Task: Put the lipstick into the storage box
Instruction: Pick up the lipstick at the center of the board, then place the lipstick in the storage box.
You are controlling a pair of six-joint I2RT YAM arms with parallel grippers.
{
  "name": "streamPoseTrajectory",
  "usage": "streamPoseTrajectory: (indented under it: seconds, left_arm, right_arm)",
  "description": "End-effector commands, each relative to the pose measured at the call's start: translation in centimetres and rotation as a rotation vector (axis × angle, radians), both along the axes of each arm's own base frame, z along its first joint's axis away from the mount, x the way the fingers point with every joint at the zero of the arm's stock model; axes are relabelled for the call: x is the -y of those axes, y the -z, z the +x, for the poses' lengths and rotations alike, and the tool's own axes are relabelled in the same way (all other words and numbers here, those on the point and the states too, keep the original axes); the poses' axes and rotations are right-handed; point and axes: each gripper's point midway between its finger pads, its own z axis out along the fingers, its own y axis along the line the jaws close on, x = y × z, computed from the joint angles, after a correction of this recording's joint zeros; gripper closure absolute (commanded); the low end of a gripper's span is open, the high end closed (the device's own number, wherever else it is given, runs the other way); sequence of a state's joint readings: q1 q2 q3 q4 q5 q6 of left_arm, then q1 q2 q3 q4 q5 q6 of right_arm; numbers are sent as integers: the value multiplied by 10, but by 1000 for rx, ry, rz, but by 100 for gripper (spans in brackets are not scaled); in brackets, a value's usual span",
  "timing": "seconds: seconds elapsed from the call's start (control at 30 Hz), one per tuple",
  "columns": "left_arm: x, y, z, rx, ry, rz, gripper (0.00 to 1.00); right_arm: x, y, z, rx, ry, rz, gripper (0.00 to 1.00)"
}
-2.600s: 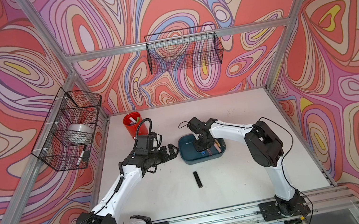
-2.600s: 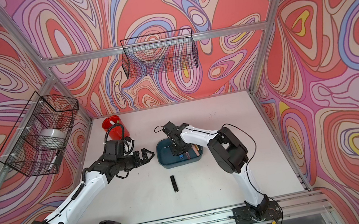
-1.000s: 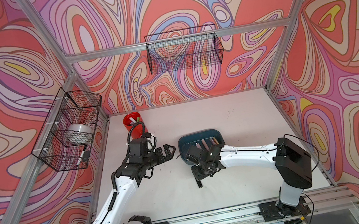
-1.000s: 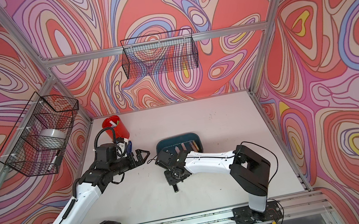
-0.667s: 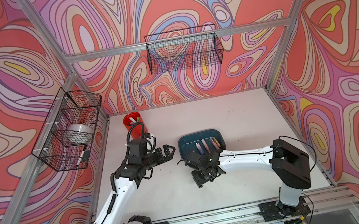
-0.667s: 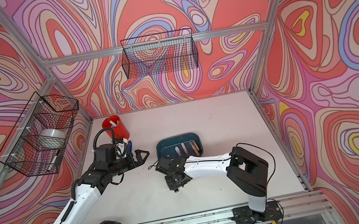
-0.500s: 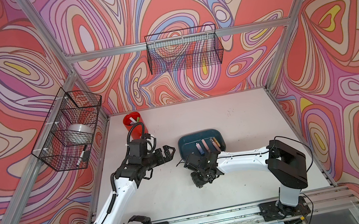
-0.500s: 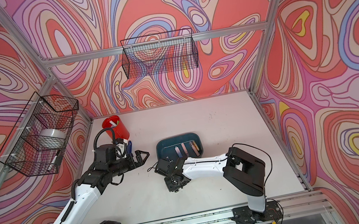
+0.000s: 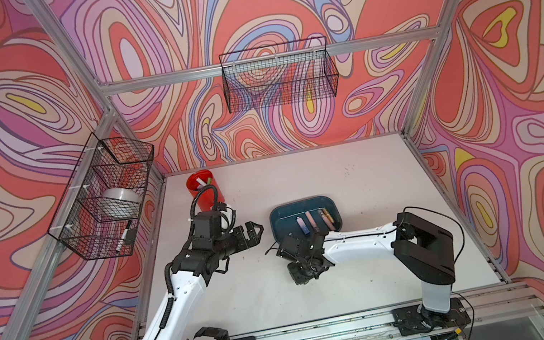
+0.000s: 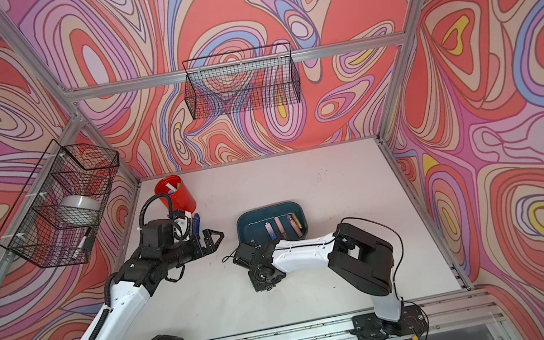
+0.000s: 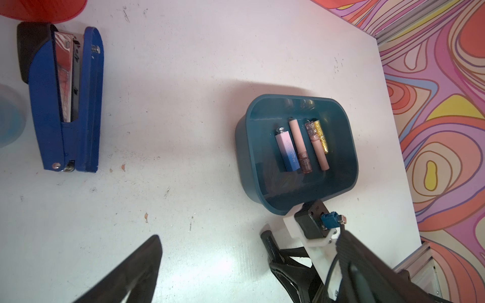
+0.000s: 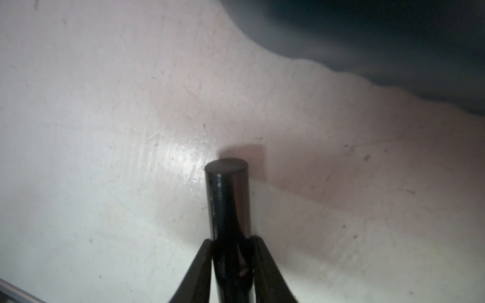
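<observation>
Right end effector [image 12: 231, 244]: clamped on the lipstick, with one black finger pressed against each side of the tube; in both top views it points down at the surface, on the near side of the storage box by its left corner
Lipstick [image 12: 227, 199]: a glossy black cylinder, outside the storage box and low at the surface; its flat free end sticks out past the fingertips and throws a small shadow; I cannot tell whether it rests on the surface or hangs just clear of it; in both top views the right end effector hides it
Storage box [image 9: 303, 203]: dark teal tub near the middle of the surface, upright and open on top; the right wrist view shows it only as a dark blur [image 12: 367, 31]
Inside the box: four small tubes lie side by side, a lilac-to-blue one [image 11: 287, 153], two pink ones [image 11: 299, 144] and a gold one [image 11: 322, 136]
Left end effector [image 9: 255, 232]: fingers spread apart, holding nothing, raised above the surface to the left of the storage box and apart from it
Stapler [image 11: 65, 105]: blue, lying on the surface near the red cup
Red cup [image 9: 202, 190]: stands at the far left corner
Surface [image 9: 375, 273]: white and scuffed
Wire baskets [image 9: 279, 79]: black, one on the back wall and one on the left wall
</observation>
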State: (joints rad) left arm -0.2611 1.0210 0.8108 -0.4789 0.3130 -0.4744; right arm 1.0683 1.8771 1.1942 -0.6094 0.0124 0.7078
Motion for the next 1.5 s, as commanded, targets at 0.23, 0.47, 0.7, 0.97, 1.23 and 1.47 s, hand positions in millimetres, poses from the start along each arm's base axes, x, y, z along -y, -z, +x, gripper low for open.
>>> streamPoseTrajectory:
  seconds: [0.23,0.47,0.7,0.97,1.23,1.47]
  left_arm:
    - [-7,-4,-4,14,-13,23,0]
    - [-8,-4,-3,15,-17,22,0]
    - [-9,-6,-3,24,-24,22,0]
    - [-12,-6,-2,32,-36,31,0]
    - [-17,-7,-1,35,-49,47,0]
    - [-17,-1,3,17,-65,35,0]
  right_arm:
    - [4,-19,4,42,3,-11,79]
    - [2,-59,7,83,10,52,79]
    - [5,-107,20,182,-5,54,78]
    - [-7,-134,44,242,-43,20,78]
    - [5,-122,84,221,-19,12,77]
    - [16,-104,124,192,-11,-4,77]
